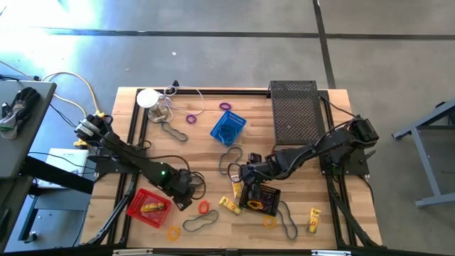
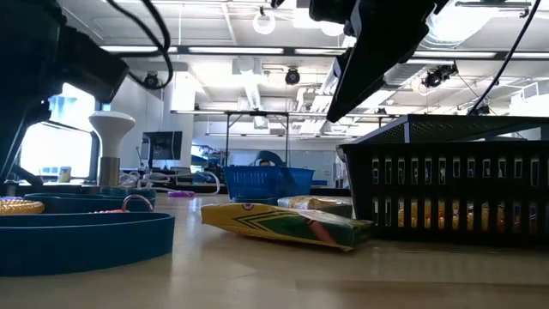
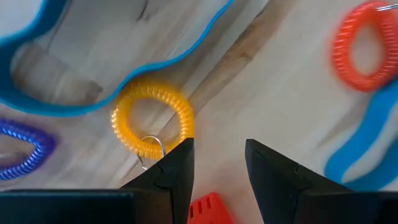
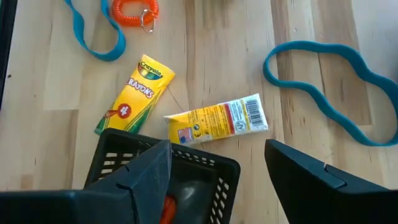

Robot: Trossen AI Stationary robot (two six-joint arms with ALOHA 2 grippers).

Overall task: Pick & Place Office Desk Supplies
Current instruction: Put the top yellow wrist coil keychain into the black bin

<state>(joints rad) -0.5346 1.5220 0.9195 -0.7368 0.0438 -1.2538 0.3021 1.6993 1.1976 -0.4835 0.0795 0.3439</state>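
Observation:
My left gripper (image 3: 217,165) points down at the near left of the table, open with bare wood between its fingers. Just beyond it lie a yellow coil ring (image 3: 152,121), an orange coil ring (image 3: 364,46) and band loops (image 3: 112,87). The red basket (image 1: 149,208) stands beside it with a yellow item inside. My right gripper (image 4: 217,168) hangs open above the black basket (image 4: 168,177), at its far left corner (image 1: 245,173). Two yellow crayon boxes (image 4: 134,93) (image 4: 217,119) lie flat on the wood past that basket.
A blue basket (image 1: 227,128) stands mid-table, and a large black mesh tray (image 1: 295,110) at the far right. A white disc with cables (image 1: 148,97) sits at the far left. More band loops (image 1: 231,158) (image 1: 288,224), rings (image 1: 225,107) and a yellow tube (image 1: 313,219) are scattered about.

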